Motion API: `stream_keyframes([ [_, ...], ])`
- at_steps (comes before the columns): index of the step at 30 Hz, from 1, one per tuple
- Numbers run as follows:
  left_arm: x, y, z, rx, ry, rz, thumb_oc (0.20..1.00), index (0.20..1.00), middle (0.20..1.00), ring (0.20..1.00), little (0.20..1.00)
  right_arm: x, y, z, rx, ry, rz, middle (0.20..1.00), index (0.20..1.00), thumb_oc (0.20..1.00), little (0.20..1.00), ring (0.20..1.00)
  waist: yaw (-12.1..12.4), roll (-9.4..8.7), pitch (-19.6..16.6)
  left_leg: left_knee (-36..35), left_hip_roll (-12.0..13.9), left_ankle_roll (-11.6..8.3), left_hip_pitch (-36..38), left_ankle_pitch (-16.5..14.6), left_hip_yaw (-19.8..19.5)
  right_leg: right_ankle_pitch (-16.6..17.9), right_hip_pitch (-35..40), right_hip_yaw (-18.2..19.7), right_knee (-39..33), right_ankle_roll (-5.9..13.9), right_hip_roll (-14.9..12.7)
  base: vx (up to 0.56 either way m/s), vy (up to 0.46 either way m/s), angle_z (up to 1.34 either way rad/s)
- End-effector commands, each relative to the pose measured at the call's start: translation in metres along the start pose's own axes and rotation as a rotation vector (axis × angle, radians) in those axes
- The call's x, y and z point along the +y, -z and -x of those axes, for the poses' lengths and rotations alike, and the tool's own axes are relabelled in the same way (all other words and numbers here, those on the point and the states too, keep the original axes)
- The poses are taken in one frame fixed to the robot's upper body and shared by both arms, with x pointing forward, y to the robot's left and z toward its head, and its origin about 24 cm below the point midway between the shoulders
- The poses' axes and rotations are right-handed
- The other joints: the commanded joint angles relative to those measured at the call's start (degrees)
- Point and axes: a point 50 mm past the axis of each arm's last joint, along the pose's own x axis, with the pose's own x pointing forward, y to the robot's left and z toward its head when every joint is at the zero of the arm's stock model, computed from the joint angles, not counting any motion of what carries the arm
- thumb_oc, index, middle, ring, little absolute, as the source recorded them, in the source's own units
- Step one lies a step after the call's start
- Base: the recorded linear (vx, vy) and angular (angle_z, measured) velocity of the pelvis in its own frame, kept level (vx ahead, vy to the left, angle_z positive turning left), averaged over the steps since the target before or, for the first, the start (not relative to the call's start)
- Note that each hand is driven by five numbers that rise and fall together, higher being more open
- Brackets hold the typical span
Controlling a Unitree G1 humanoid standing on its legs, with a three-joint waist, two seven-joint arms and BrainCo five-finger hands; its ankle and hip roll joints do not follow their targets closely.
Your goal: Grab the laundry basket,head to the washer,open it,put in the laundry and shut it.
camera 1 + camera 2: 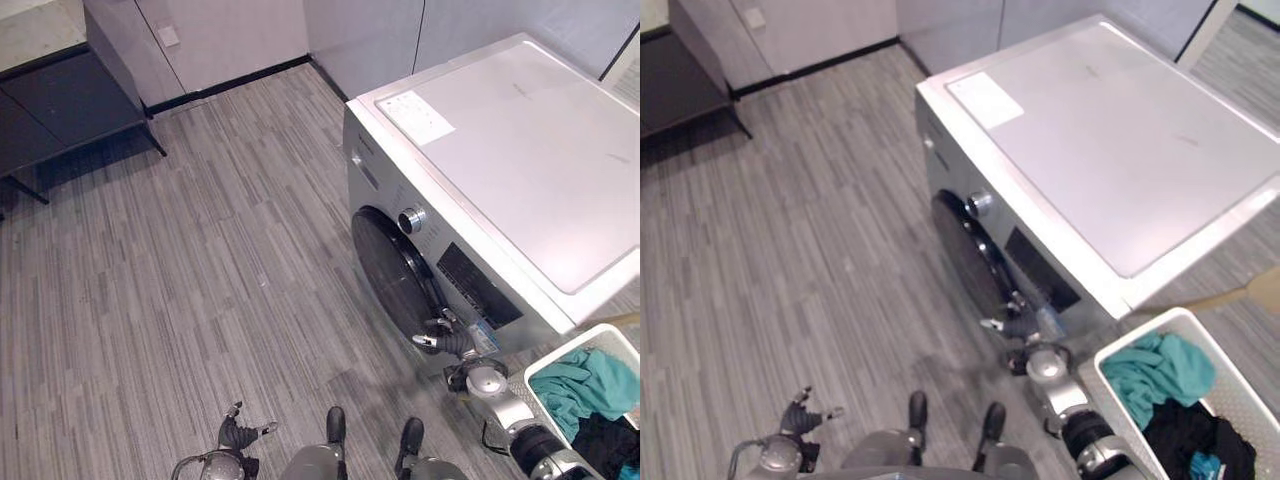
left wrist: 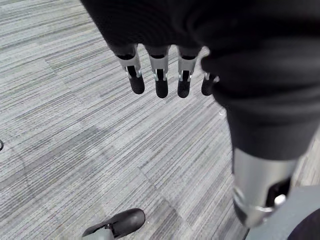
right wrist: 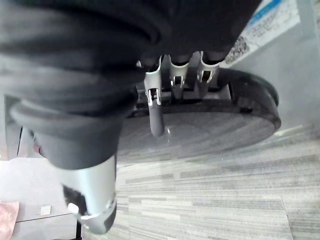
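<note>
Right hand [image 1: 441,341] has its fingers hooked into the washer door [image 1: 392,272] edge, ready to pull it open; basket [image 1: 1250,395] parked just behind it, left hand [image 1: 238,432] hanging loose.

Bare grey floor [image 1: 200,260] lies open from nine to twelve o'clock, with only a dark table [image 1: 60,110] at eleven o'clock by the wall. The washer [image 1: 500,170] blocks one to three o'clock, its dark round door [image 1: 390,275] facing the open floor. The white laundry basket [image 1: 1240,390], holding teal and black clothes, stands just beside the washer at four o'clock.
</note>
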Motion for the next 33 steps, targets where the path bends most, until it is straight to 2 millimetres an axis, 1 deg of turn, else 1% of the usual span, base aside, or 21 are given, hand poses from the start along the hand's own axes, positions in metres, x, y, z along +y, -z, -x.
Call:
stream_keyframes([
  [1,0.009,-0.006,-0.006,-0.006,-0.04,-0.035,1.0,1.0,1.0,1.0,1.0,0.054,-0.059,-0.006,-0.221,-0.266,-0.113,1.0,1.0,1.0,1.0,1.0,3.2,-3.09,-0.1,-0.2,-3.3,0.81,1.9,-5.1,-0.3,-3.5,-0.4,2.9,2.5,3.49,-3.4,-0.04,0.006,-0.01],
  [2,0.01,-0.007,-0.006,-0.007,-0.04,-0.04,1.0,1.0,1.0,1.0,1.0,0.061,-0.065,-0.005,-0.239,-0.305,-0.115,1.0,1.0,1.0,1.0,1.0,3.5,-3.29,0.0,-0.3,-3.2,0.81,1.8,-5.0,-0.4,-3.5,-0.6,2.8,2.6,3.54,-3.4,-0.05,0.006,-0.01],
  [3,0.011,-0.014,-0.009,-0.022,-0.041,-0.059,1.0,1.0,1.0,1.0,1.0,0.097,-0.084,0.001,-0.29,-0.478,-0.098,1.0,1.0,1.0,1.0,1.0,4.8,-3.84,0.8,-0.3,-3.1,0.77,1.6,-4.8,-0.8,-3.5,-0.8,2.4,3.1,3.61,-3.5,-0.05,0.006,0.0],
  [4,0.011,-0.014,-0.009,-0.022,-0.042,-0.059,1.0,1.0,1.0,1.0,1.0,0.097,-0.084,0.001,-0.291,-0.478,-0.099,1.0,1.0,1.0,1.0,1.0,4.8,-3.89,0.7,-0.3,-3.2,0.79,1.4,-4.7,-0.9,-3.5,-1.0,2.3,3.0,3.62,-3.5,-0.08,-0.006,-0.07],
  [5,0.01,-0.021,-0.012,-0.039,-0.036,-0.078,1.0,1.0,1.0,1.0,1.0,0.133,-0.107,0.01,-0.353,-0.633,-0.078,1.0,1.0,1.0,1.0,1.0,6.4,-4.4,1.5,-0.3,-3.0,0.78,1.1,-4.5,-1.4,-3.6,-1.2,1.9,3.6,3.67,-3.6,-0.05,-0.016,-0.04],
  [6,0.01,-0.024,-0.013,-0.047,-0.036,-0.085,1.0,1.0,1.0,1.0,1.0,0.15,-0.119,0.016,-0.383,-0.704,-0.076,1.0,1.0,1.0,1.0,1.0,7.3,-4.7,1.8,-0.3,-3.0,0.77,0.9,-4.3,-1.8,-3.6,-1.3,1.4,3.9,3.7,-3.7,-0.07,-0.037,-0.09],
  [7,0.011,-0.029,-0.015,-0.058,-0.038,-0.092,1.0,1.0,1.0,1.0,1.0,0.166,-0.131,0.023,-0.411,-0.773,-0.081,1.0,1.0,1.0,1.0,1.0,8.6,-5.04,2.3,-0.3,-3.0,0.71,0.5,-4.1,-2.4,-3.7,-1.5,0.6,4.4,3.69,-3.8,-0.03,-0.026,0.02],
  [8,0.011,-0.029,-0.015,-0.059,-0.038,-0.092,1.0,1.0,1.0,1.0,1.0,0.166,-0.131,0.023,-0.411,-0.773,-0.081,1.0,1.0,1.0,1.0,1.0,8.5,-5.11,2.2,-0.3,-3.1,0.73,0.3,-3.9,-2.5,-3.6,-1.7,0.6,4.3,3.7,-3.8,-0.06,-0.055,0.3],
  [9,0.016,-0.037,-0.017,-0.08,-0.055,-0.095,1.0,1.0,1.0,1.0,1.0,0.18,-0.159,0.027,-0.469,-0.841,-0.094,1.0,1.0,1.0,1.0,1.0,10.8,-5.65,3.0,-0.2,-3.0,0.49,-0.7,-3.3,-3.8,-3.7,-2.1,-0.8,5.0,3.77,-4.2,-0.05,-0.05,0.48],
  [11,0.025,-0.047,-0.02,-0.111,-0.088,-0.083,1.0,1.0,1.0,1.0,1.0,0.181,-0.192,0.029,-0.556,-0.856,-0.13,1.0,1.0,1.0,1.0,1.0,13.1,-5.91,3.9,-0.1,-3.1,0.08,-1.7,-2.9,-5.4,-4.0,-2.3,-2.9,5.6,3.76,-4.5,-0.04,-0.08,0.7],
  [13,0.036,-0.057,-0.021,-0.151,-0.126,-0.035,1.0,1.0,1.0,1.0,1.0,0.159,-0.242,0.023,-0.703,-0.748,-0.166,1.0,1.0,1.0,1.0,1.0,15.7,-5.83,4.8,0.1,-3.2,-0.65,-4.2,-1.8,-8.1,-3.9,-3.0,-5.8,5.6,3.66,-4.7,-0.03,-0.091,0.72],
  [14,0.036,-0.058,-0.021,-0.152,-0.127,-0.036,1.0,1.0,1.0,1.0,1.0,0.159,-0.242,0.023,-0.703,-0.748,-0.166,1.0,1.0,1.0,1.0,1.0,15.7,-5.85,4.9,0.1,-3.2,-0.66,-4.2,-1.8,-8.1,-3.9,-3.0,-5.8,5.6,3.66,-4.7,-0.04,-0.064,0.63],
  [17,0.044,-0.064,-0.02,-0.188,-0.141,-0.005,1.0,1.0,1.0,1.0,1.0,0.121,-0.267,0.006,-0.772,-0.557,-0.137,1.0,1.0,1.0,1.0,1.0,17.0,-5.82,5.2,-0.1,-3.0,-1.12,-6.3,-0.9,-9.4,-3.7,-3.3,-7.2,4.7,3.72,-4.7,-0.02,-0.018,0.98],
  [18,0.044,-0.064,-0.02,-0.188,-0.141,-0.005,1.0,1.0,1.0,1.0,1.0,0.121,-0.267,0.006,-0.773,-0.557,-0.138,1.0,1.0,1.0,1.0,1.0,17.0,-5.83,5.2,-0.1,-3.0,-1.12,-6.3,-0.9,-9.4,-3.6,-3.4,-7.2,4.7,3.72,-4.7,0.0,0.012,0.75],
  [20,0.04,-0.075,-0.019,-0.242,-0.111,-0.028,1.0,1.0,1.0,1.0,1.0,0.092,-0.26,-0.004,-0.777,-0.426,-0.085,1.0,1.0,1.0,1.0,1.0,16.5,-6.68,5.6,-0.3,-2.8,-1.31,-7.2,-0.8,-8.7,-3.2,-3.4,-7.5,3.7,3.93,-4.6,-0.01,0.027,0.26],
  [21,0.037,-0.08,-0.018,-0.267,-0.095,-0.039,1.0,1.0,1.0,1.0,1.0,0.089,-0.255,-0.003,-0.782,-0.421,-0.054,1.0,1.0,1.0,1.0,1.0,15.9,-7.02,5.6,-0.4,-2.6,-1.3,-7.2,-0.9,-8.3,-3.1,-3.5,-7.3,3.6,3.99,-4.6,0.0,0.0,0.0],
  [23,0.027,-0.094,-0.017,-0.323,-0.06,-0.059,1.0,1.0,1.0,1.0,1.0,0.085,-0.236,0.001,-0.786,-0.418,0.032,1.0,1.0,1.0,1.0,1.0,14.2,-7.69,5.8,-0.3,-2.4,-1.21,-6.9,-1.3,-7.1,-2.9,-3.8,-6.4,3.8,4.1,-4.5,0.0,0.022,-0.15],
  [26,0.01,-0.131,-0.016,-0.438,-0.017,-0.096,1.0,1.0,1.0,1.0,1.0,0.069,-0.189,0.01,-0.736,-0.418,0.127,1.0,1.0,1.0,1.0,1.0,10.0,-8.49,6.1,-0.1,-2.0,-0.85,-6.2,-2.2,-5.0,-2.5,-4.5,-4.2,4.3,4.3,-4.5,0.0,0.033,-0.4],
  [27,0.01,-0.131,-0.016,-0.438,-0.017,-0.096,1.0,1.0,1.0,1.0,1.0,0.069,-0.189,0.01,-0.736,-0.417,0.127,1.0,1.0,1.0,1.0,1.0,10.0,-8.49,6.1,-0.1,-2.0,-0.85,-6.2,-2.2,-5.0,-2.5,-4.5,-4.2,4.3,4.3,-4.5,-0.04,0.053,-0.62],
  [28,0.004,-0.163,-0.016,-0.521,-0.018,-0.14,1.0,1.0,1.0,1.0,1.0,0.055,-0.161,0.014,-0.682,-0.398,0.165,1.0,1.0,1.0,1.0,1.0,6.8,-8.69,6.7,0.0,-1.7,-0.64,-5.9,-2.6,-3.4,-2.2,-5.5,-2.6,4.7,4.31,-4.4,-0.07,0.061,-0.92],
  [33,0.028,-0.241,-0.011,-0.693,-0.139,-0.241,1.0,1.0,1.0,1.0,1.0,0.03,-0.112,0.023,-0.549,-0.366,0.196,1.0,1.0,1.0,1.0,1.0,0.1,-9.65,8.3,0.3,-0.8,-0.13,-6.7,-2.7,1.6,-0.4,-9.3,1.8,4.9,4.72,-3.9,-0.1,0.061,-0.88],
])
